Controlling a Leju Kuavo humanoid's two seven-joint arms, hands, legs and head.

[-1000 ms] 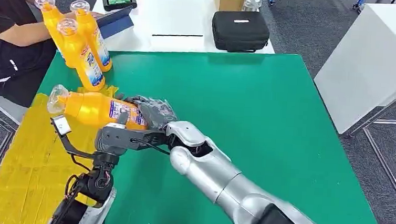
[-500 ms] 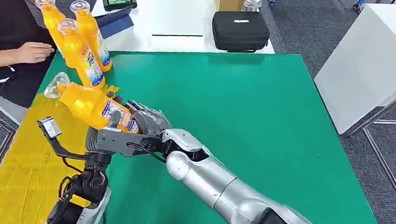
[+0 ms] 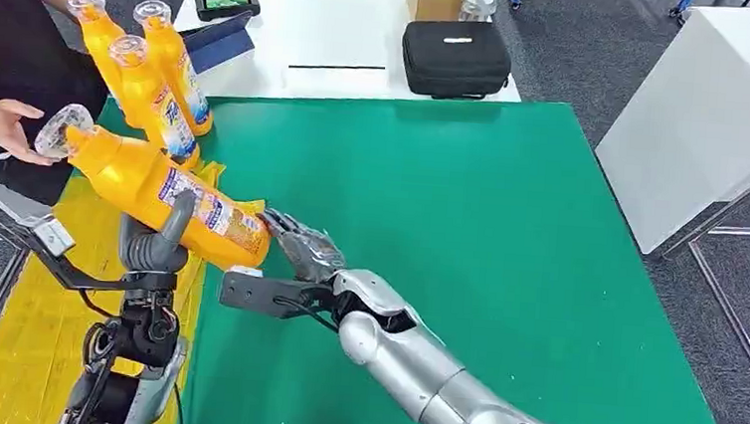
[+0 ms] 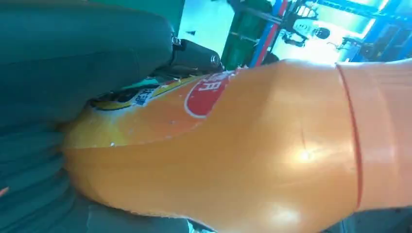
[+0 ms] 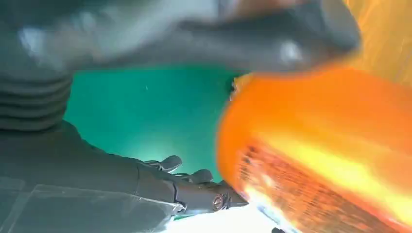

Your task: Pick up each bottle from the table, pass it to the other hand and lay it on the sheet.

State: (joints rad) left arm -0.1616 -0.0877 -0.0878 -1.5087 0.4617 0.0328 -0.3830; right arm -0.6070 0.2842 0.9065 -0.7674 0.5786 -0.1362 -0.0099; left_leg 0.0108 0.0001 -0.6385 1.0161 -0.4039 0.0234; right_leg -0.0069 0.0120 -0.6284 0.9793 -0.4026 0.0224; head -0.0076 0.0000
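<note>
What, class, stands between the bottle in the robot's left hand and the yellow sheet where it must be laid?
Nothing visible does. The left hand holds the bottle tilted in the air above the yellow sheet, which lies bare beneath it. A person's hand is close to its cap, off to the side.

The right arm [image 3: 420,370] is clad in smooth silver shells, with a rounded silver cap at the wrist and a dark gap at the joint. The right hand [image 3: 300,252] has dark grey fingers; a flat dark bracket lies beside the wrist. The left arm [image 3: 132,355] shows black joint hardware and exposed black cables. The left hand [image 3: 155,242] has a thick grey thumb.
</note>
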